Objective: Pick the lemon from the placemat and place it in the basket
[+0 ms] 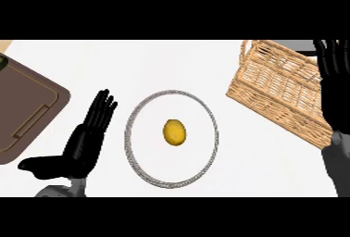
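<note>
Nearest, at lower left: left hand (pixel 83 139), black on a grey forearm, flat and released, fingers straight and pointing away toward the far side, thumb stuck out to the left, holding nothing, resting just left of the placemat (pixel 134 152) without touching the fruit. Just right of that hand: round white placemat with a grey woven rim, looking taller than wide, lying flat on the white counter (pixel 171 60). At the middle of the placemat: lemon (pixel 175 132), small, egg-shaped, long axis running near to far, smooth yellow skin shading to a duller ochre along its left side and near end, lying alone and apart from both hands. At the right edge: right hand (pixel 334 92), black as well, fingers straight and relaxed, pointing to the far side, grasping nothing, showing in front of the basket's right end, grey forearm coming up from lower right. Just left of that hand: basket (pixel 273 88), light tan wicker, rectangular and set at an angle, open top, well apart from the lemon. Far left: brown tray-like board (pixel 27 111) with rounded corners and a raised rim, partly cut off by the left edge
</note>
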{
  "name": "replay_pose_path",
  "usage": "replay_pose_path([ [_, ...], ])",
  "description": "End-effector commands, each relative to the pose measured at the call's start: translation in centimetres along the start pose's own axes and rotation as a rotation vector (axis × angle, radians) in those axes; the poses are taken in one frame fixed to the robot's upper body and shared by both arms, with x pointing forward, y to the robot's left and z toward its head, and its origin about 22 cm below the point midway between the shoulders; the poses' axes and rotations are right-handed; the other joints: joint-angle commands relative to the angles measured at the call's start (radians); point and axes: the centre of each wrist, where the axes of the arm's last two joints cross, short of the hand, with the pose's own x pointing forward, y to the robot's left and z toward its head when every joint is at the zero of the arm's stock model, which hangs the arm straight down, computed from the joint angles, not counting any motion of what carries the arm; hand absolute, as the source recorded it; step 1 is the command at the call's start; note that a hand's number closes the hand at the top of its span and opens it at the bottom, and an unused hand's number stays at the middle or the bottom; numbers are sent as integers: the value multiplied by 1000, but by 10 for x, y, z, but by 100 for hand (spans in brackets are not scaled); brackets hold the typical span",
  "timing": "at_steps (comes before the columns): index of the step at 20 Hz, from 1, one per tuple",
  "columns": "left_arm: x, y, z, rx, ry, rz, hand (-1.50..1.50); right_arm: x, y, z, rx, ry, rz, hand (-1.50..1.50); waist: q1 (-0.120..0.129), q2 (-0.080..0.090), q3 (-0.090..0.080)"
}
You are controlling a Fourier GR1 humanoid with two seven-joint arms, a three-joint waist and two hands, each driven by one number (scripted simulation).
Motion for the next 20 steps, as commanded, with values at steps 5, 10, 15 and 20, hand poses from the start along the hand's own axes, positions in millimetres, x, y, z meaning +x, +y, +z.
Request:
replay_pose_path([
  [5,6,36,-1,201,-21,-118,0,-31,71,52,-123,293,-18,150,0,-19,50],
  [10,5,28,-6,181,20,-126,0,-48,183,77,157,284,141,-150,47,-12,45],
  [15,5,30,0,187,35,-133,0,-66,212,78,-140,413,246,-150,32,-21,44],
  [20,2,26,1,213,50,-140,0,-103,175,62,-206,589,556,-150,-20,-36,36],
])
